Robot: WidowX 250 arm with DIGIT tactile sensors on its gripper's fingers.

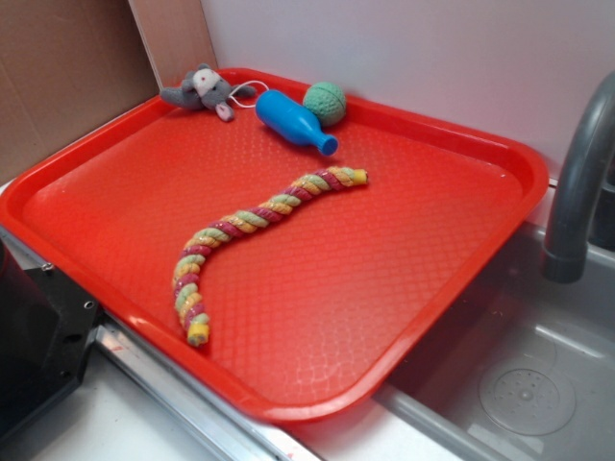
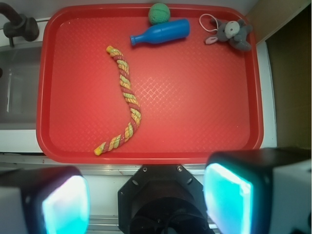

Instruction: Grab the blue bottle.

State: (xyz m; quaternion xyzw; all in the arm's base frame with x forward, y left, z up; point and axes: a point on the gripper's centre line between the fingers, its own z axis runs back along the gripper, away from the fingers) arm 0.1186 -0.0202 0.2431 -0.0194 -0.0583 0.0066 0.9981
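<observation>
The blue bottle (image 1: 288, 118) (image 2: 163, 31) lies on its side at the far end of the red tray (image 1: 500, 154) (image 2: 48, 73), its narrow neck pointing towards the sink side. It touches nothing but the tray and lies just beside a teal knitted ball (image 1: 325, 101) (image 2: 159, 12). In the wrist view my gripper (image 2: 146, 200) hangs high above the tray's near edge, far from the bottle. Its two cyan-lit pads (image 2: 229, 200) stand wide apart with nothing between them, so it is open. In the exterior view the gripper itself is out of frame.
A grey toy mouse (image 1: 204, 89) (image 2: 231, 33) lies in the tray's far corner. A twisted multicoloured rope (image 1: 252, 226) (image 2: 126, 92) runs down the tray's middle. A grey faucet (image 1: 577, 182) (image 2: 17, 24) and sink (image 1: 519, 375) adjoin the tray. A black robot part (image 1: 38, 327) sits at the near edge.
</observation>
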